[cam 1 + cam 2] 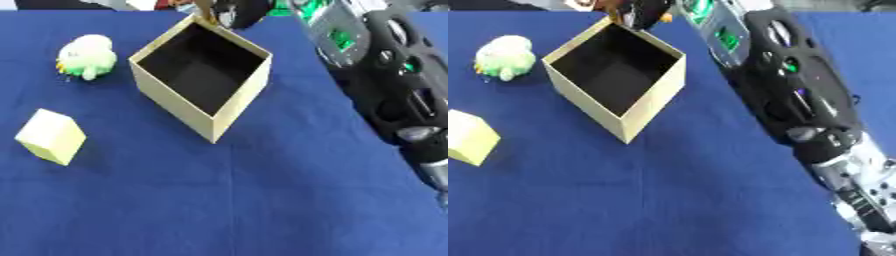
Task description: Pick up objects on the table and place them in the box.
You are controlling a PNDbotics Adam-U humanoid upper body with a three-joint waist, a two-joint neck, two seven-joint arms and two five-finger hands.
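So here's the count: one box [203,75], two loose things to pick up, and one robot arm [798,95] in shot.

The box is an open-topped tan cardboard cube with a dark inside, sitting corner-on toward the camera on the blue surface [262,200], a bit up and left of the middle. As far as I can see there's nothing inside it.

Loose item one is a small fuzzy green and white toy [87,56], well left of the box near the far side of the surface. There's a bit of orange on its left edge, but I can't make out what it's meant to be. Loose item two is a pale yellow cube [51,136], nearer the camera at the left, well apart from the box and from the toy. Neither one is being touched.

The right arm comes in along the right side and reaches up past the box's far corner. The right robot hand [645,12] is at the top edge just behind that corner, dark and blurry, with something orange-brown by it. Can't tell if the fingers are apart or closed on anything. No left robot hand shows.

Writing-wise, nothing readable. The arm has green lit patches, no legible text on those, no labels on the box or cube.
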